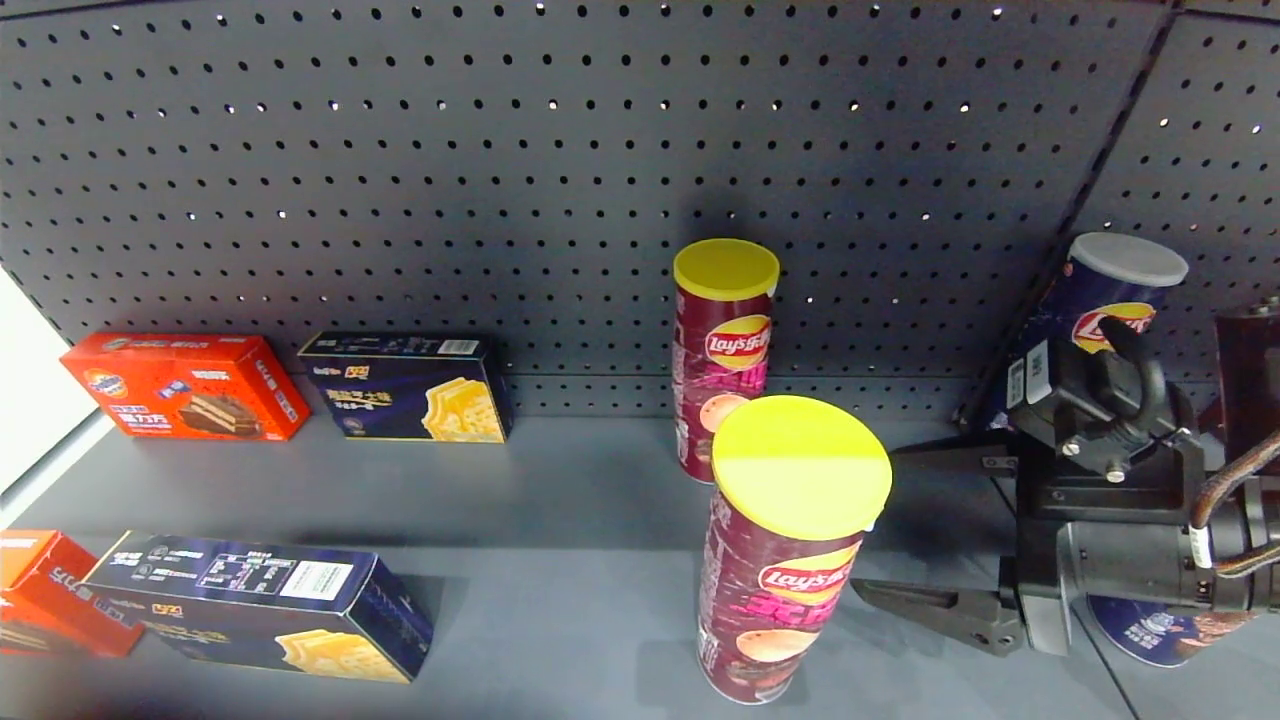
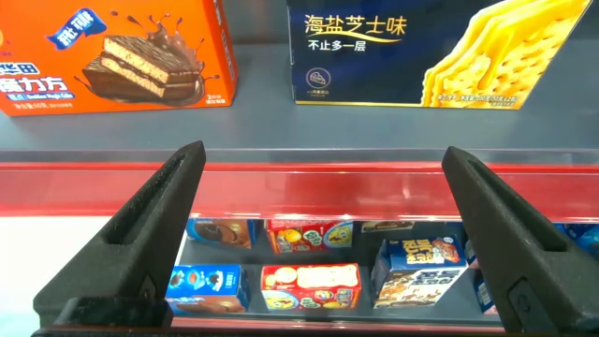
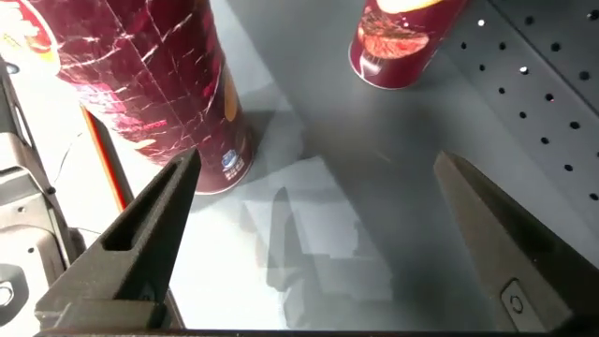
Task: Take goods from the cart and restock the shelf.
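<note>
1. Head view: The front chip can [image 1: 775,600] is seen upright on the shelf [image 1: 560,500], near its front edge, with the rear chip can [image 1: 722,360] behind it. The right gripper [image 1: 885,522] is held spread and empty just beside the front chip can. A tall, narrow can is judged easy to tip, so a sideways sweep of the near finger could knock it off the shelf. The blue chip can [image 1: 1105,300], close behind the wrist, could be struck too.

2. Left wrist view: The left gripper [image 2: 323,187] is seen spread wide with nothing grasped, level with the red edge strip [image 2: 318,178]. An orange cake box [image 2: 117,56] and a cracker box [image 2: 440,51] stand above it. A careless rise could catch the strip or push the boxes back.

3. Right wrist view: The right gripper [image 3: 318,168] is seen parted over bare shelf. The front chip can [image 3: 140,84] stands just beyond one fingertip, so contact is likely unless the arm is drawn straight back.
</note>
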Motion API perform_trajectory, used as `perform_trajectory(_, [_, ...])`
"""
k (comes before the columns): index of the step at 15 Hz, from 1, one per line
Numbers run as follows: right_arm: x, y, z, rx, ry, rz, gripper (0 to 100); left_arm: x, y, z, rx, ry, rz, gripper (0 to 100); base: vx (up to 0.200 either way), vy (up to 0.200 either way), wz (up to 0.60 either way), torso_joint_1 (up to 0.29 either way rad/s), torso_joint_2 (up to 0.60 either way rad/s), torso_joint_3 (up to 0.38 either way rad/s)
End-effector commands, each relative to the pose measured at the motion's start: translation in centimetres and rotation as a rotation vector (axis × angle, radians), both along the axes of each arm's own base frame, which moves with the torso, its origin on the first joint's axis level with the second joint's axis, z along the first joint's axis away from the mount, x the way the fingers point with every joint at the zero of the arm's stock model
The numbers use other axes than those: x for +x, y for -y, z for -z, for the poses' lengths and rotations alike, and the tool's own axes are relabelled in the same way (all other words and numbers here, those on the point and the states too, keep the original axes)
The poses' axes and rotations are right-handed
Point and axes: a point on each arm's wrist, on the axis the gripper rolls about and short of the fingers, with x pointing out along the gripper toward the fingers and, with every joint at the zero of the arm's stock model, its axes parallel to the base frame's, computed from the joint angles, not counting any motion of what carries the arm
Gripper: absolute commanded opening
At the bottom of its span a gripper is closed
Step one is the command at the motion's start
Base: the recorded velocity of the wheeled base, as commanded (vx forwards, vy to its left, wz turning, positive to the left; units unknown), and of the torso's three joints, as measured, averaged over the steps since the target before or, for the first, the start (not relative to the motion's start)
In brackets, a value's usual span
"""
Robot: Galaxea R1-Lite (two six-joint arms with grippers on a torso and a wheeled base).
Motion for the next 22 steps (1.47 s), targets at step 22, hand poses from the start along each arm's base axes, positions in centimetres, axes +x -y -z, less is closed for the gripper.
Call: perform_trajectory(22, [1.8,-1.8,2.1,-0.054,-0.054,-0.025,100,0.0,0.0,0.0,0.000,-0.001,-0.001,100,0.000,0.000,0.00,0.000,0.00,0.000])
